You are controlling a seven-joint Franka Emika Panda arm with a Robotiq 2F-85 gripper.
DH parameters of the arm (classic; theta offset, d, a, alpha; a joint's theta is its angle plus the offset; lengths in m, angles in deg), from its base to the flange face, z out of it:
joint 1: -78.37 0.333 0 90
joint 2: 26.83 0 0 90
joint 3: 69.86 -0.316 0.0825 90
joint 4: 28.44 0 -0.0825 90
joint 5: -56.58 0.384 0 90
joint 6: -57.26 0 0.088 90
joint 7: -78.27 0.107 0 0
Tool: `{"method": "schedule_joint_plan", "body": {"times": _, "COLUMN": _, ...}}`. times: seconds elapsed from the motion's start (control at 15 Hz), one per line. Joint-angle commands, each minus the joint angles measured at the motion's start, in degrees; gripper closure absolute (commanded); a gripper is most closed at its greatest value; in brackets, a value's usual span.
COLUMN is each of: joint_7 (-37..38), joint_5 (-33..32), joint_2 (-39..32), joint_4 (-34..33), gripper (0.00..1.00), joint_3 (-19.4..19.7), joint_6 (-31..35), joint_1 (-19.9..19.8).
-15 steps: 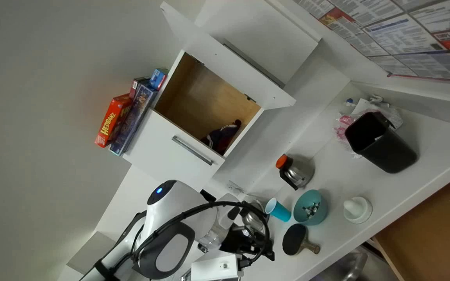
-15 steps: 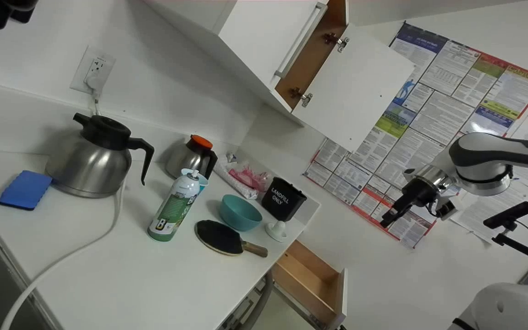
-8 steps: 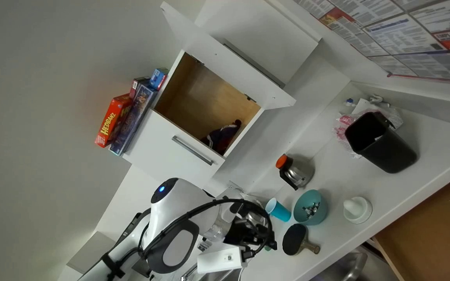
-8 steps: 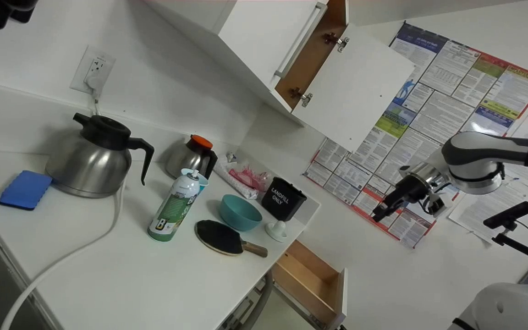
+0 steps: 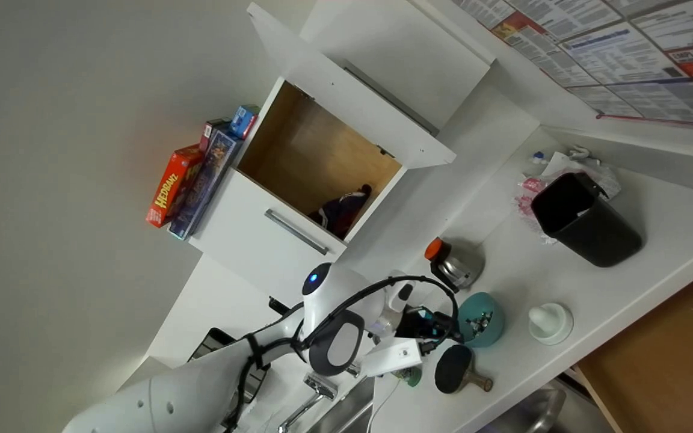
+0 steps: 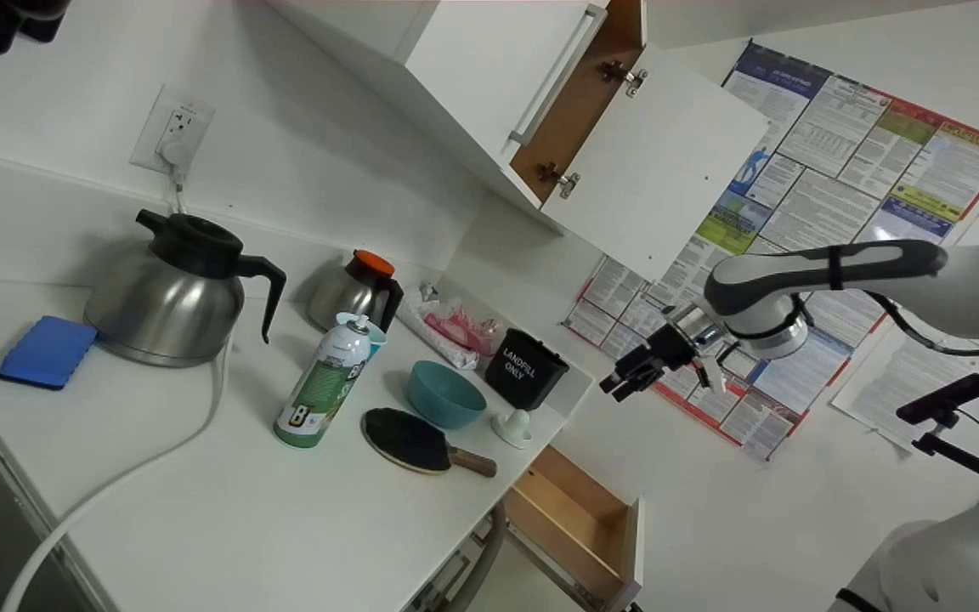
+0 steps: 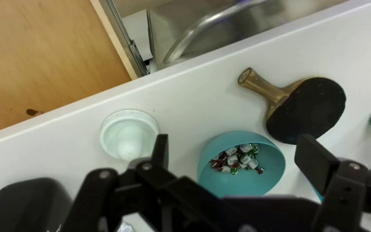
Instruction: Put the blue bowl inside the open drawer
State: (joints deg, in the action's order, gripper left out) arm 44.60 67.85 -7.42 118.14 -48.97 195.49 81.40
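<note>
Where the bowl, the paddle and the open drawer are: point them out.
Bowl (image 6: pixel 441 407): in an exterior view, on its outer wall.
Paddle (image 7: pixel 309 111): in the wrist view, on its black face.
Open drawer (image 6: pixel 587 523): in an exterior view, on its wooden inside.

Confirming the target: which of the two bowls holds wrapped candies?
The blue bowl, the wider one beside the paddle; the smaller white bowl holds a pale rounded piece.

The round teal-blue bowl (image 7: pixel 237 182) stands on the white counter (image 7: pixel 185 93), between a round whitish dish (image 7: pixel 116 133) and a black-faced wooden paddle (image 7: pixel 306 111). The boxy white-and-wood drawer (image 6: pixel 574 527) juts below.
</note>
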Motion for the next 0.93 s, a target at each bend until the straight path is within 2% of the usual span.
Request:
{"method": "schedule_joint_plan", "body": {"times": 0.0, "joint_7": 1.1, "joint_5": 6.6, "joint_2": -12.4, "joint_4": -6.3, "gripper": 0.00, "joint_3": -3.1, "joint_6": 7.9, "joint_1": 1.1}}
{"method": "schedule_joint_plan", "body": {"times": 0.2, "joint_7": 1.3, "joint_5": 11.4, "joint_2": -20.4, "joint_4": -10.8, "gripper": 0.00, "joint_3": -6.8, "joint_6": 14.0, "joint_1": -0.3}}
{"method": "schedule_joint_plan", "body": {"times": 0.53, "joint_7": 5.9, "joint_5": 13.2, "joint_2": -30.4, "joint_4": -18.5, "gripper": 0.00, "joint_3": -13.6, "joint_6": 15.5, "joint_1": -4.8}}
{"method": "schedule_joint_plan", "body": {"times": 0.6, "joint_7": 7.7, "joint_5": 11.7, "joint_2": -31.2, "joint_4": -19.1, "gripper": 0.00, "joint_3": -14.6, "joint_6": 15.5, "joint_1": -5.6}}
{"method": "schedule_joint_plan", "body": {"times": 0.67, "joint_7": 5.8, "joint_5": 11.3, "joint_2": -28.5, "joint_4": -16.4, "gripper": 0.00, "joint_3": -15.6, "joint_6": 14.9, "joint_1": -6.9}}
{"method": "schedule_joint_plan", "body": {"times": 0.87, "joint_7": 7.3, "joint_5": 10.9, "joint_2": -31.1, "joint_4": -18.5, "gripper": 0.00, "joint_3": -16.9, "joint_6": 15.0, "joint_1": -7.7}}
